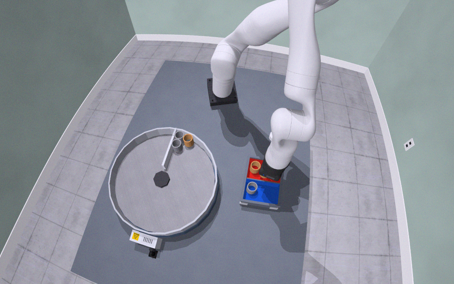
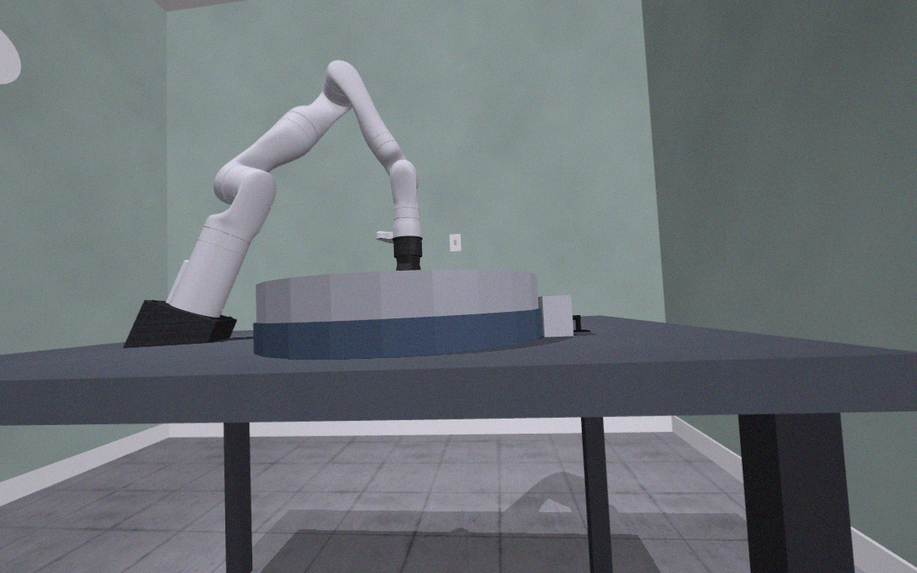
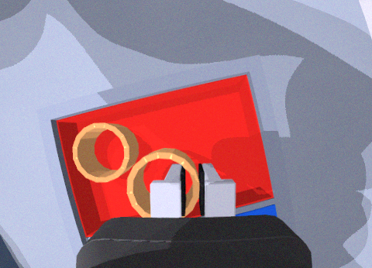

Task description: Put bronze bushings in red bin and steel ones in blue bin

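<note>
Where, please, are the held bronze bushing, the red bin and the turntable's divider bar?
Held bronze bushing (image 3: 139,190): wrist view, right side of its rim.
Red bin (image 3: 207,118): wrist view, bare floor.
Divider bar (image 1: 169,148): top view, mid-length of the bar.
</note>
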`<state>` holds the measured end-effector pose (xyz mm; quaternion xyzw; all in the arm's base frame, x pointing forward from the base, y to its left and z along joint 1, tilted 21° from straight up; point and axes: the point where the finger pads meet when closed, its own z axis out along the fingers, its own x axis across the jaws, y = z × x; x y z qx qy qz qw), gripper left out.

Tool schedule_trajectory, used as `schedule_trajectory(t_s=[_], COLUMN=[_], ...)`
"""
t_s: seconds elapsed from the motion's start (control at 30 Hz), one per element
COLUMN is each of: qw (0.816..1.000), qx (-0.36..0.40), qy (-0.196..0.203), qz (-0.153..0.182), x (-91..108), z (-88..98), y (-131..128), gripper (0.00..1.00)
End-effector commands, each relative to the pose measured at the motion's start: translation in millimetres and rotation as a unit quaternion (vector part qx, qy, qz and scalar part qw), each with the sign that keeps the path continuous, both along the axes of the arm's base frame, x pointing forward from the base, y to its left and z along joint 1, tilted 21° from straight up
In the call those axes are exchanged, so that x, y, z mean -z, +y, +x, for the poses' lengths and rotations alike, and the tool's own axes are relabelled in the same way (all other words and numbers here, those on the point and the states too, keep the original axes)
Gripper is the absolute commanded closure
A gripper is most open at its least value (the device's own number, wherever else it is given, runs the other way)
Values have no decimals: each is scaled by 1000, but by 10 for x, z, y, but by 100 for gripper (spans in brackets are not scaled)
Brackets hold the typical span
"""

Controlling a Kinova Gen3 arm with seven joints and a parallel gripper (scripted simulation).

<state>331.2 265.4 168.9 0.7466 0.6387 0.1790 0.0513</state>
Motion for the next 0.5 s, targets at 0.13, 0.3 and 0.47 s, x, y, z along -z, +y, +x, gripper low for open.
schedule_trajectory(t_s=[0.13,0.3,0.47], qw=[1000,1000,1000], qx=[3,3,3], qy=[0,0,0], qz=[-1,-1,-1], x=[59,59,59], z=[36,36,36], y=[-12,-12,-12], gripper=[100,100,100])
